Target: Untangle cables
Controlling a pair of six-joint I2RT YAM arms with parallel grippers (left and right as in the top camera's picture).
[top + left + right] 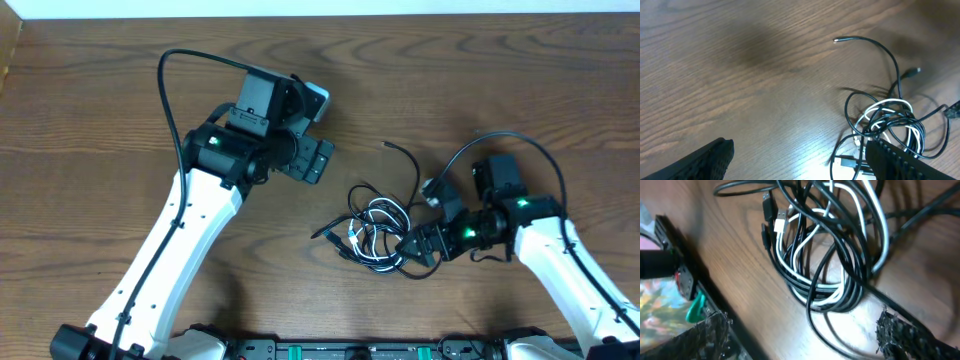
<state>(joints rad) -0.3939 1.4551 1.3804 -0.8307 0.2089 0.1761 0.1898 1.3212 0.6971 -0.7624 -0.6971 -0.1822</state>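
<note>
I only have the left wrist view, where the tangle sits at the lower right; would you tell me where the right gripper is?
Observer: Overhead, the right gripper is close beside the cables, on the side away from your arm.
Operator: Is it holding anything?
Observer: No; the right wrist view shows its jaws open, the loops just ahead of its fingers.
Operator: And my left gripper?
Observer: Overhead, the left gripper stands clear of the tangle, bare table between them.

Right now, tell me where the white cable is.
Overhead view: the white cable lies right of centre, tangled with the black cable, beside the right claw.
</note>
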